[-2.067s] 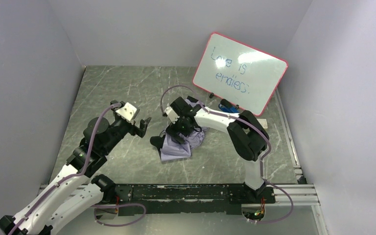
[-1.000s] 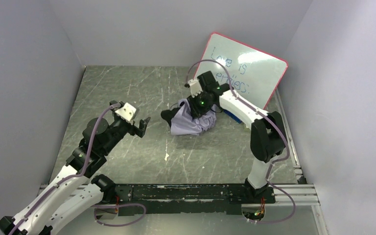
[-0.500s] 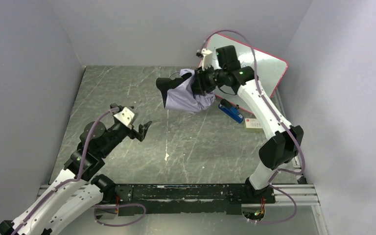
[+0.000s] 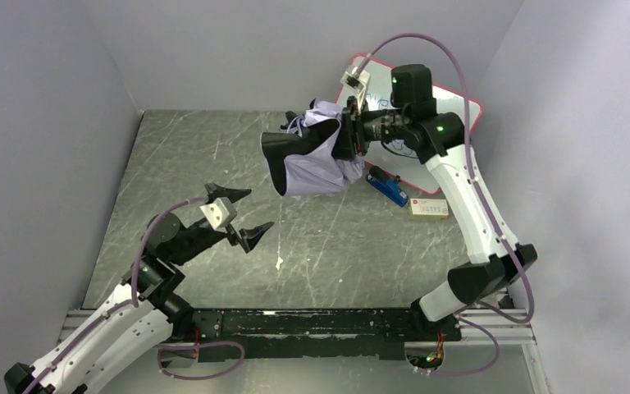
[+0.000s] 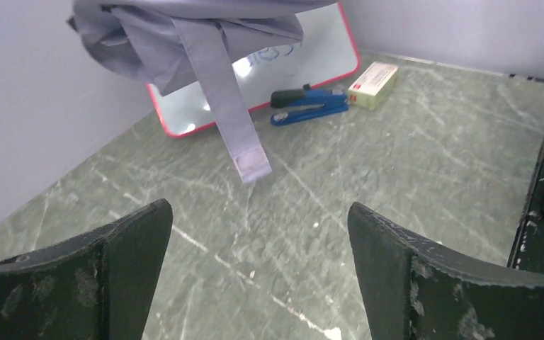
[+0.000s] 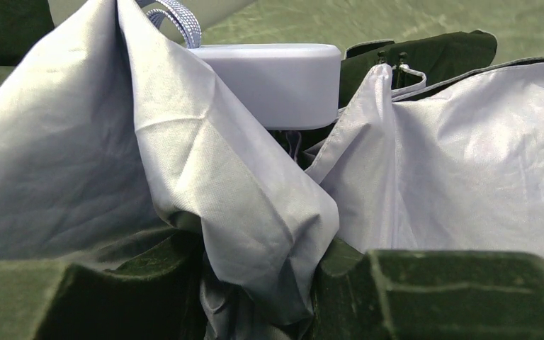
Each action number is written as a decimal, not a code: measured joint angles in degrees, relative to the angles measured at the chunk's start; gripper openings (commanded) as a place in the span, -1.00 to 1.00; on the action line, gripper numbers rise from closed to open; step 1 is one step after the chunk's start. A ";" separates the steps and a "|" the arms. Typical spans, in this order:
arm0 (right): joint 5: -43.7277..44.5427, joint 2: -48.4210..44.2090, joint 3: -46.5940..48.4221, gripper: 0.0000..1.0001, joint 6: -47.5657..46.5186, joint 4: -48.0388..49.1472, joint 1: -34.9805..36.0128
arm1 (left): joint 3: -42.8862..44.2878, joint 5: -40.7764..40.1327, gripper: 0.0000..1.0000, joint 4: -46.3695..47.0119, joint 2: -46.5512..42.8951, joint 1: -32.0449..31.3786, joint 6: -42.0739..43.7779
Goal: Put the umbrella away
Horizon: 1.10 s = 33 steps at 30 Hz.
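Observation:
The umbrella [image 4: 312,164] hangs in the air over the back of the table, a bunched lavender canopy with black lining showing on its left. My right gripper [image 4: 349,139] is shut on it from the right. In the right wrist view the fingers [image 6: 432,290] pinch a fold of fabric [image 6: 241,212], and the pale handle [image 6: 276,78] lies beyond it. My left gripper [image 4: 242,215] is open and empty, well above the table in front of the umbrella and to its left. From the left wrist the umbrella [image 5: 184,28] is above, its closure strap [image 5: 227,92] dangling.
A red-framed whiteboard [image 5: 304,49] leans against the back wall behind the umbrella. A blue stapler [image 4: 387,187] and a small cream box [image 4: 429,208] lie in front of it. Grey walls close in three sides; a black rail [image 4: 320,322] runs along the near edge.
The right arm has lifted the umbrella off the table and carried it up toward the back. The left gripper has moved right and toward the table's middle, still open.

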 measured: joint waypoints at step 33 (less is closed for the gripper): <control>-16.63 -11.28 -3.13 -1.00 -7.45 0.09 0.00 | 3.17 12.96 0.37 32.79 28.39 0.02 -10.21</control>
